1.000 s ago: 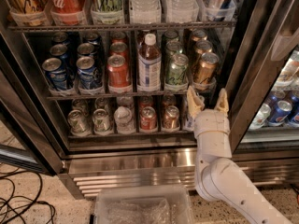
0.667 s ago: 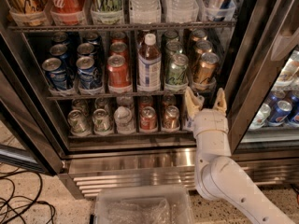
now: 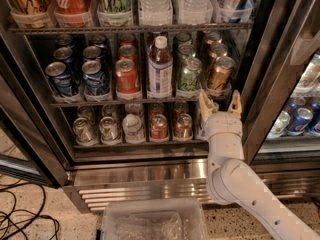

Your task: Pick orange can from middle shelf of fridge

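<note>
The orange can stands at the front right of the middle shelf in the open fridge, with more orange cans behind it. A green can, a white-capped bottle, a red can and blue cans line the same shelf. My gripper is open, fingers pointing up, just below the orange can and in front of the shelf edge. It holds nothing. One fingertip is under the can's left side, the other fingertip to its right.
The top rack holds tall cans and water bottles. The bottom rack holds silver and red cans. A clear plastic bin sits on the floor in front. Black cables lie at the lower left. A second cooler section with cans is on the right.
The gripper has shifted a little left toward the orange can. Nothing else moved.
</note>
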Tool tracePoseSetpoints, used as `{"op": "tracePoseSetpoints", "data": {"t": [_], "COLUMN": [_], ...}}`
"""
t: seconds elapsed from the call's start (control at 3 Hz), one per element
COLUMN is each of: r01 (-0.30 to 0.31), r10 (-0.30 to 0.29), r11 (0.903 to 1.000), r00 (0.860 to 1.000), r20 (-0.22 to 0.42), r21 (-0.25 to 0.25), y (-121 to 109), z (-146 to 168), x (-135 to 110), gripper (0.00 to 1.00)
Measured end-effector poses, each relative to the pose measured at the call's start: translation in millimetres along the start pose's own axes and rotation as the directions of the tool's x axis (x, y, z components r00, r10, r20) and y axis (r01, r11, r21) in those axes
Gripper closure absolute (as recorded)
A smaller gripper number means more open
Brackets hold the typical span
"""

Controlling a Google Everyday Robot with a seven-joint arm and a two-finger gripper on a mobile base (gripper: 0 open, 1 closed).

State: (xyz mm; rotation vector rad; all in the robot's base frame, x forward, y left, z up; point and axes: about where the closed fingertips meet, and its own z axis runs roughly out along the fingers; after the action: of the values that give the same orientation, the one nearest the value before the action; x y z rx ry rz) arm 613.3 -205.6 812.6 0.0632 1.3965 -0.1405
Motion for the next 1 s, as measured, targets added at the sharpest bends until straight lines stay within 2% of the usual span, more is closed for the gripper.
{"op": "tracePoseSetpoints", "data": {"t": [0.67, 1.0], "r01": [0.052, 0.067], "r10": [-0.053, -0.067], "r11": [0.9985, 0.9977], "r00": [0.997, 0.996], "r20": [0.052, 0.061], "r21": [0.013, -0.008], "y": [-10, -7], "z": [23, 31], "x": [-10, -12], "gripper": [0.38, 0.39]}}
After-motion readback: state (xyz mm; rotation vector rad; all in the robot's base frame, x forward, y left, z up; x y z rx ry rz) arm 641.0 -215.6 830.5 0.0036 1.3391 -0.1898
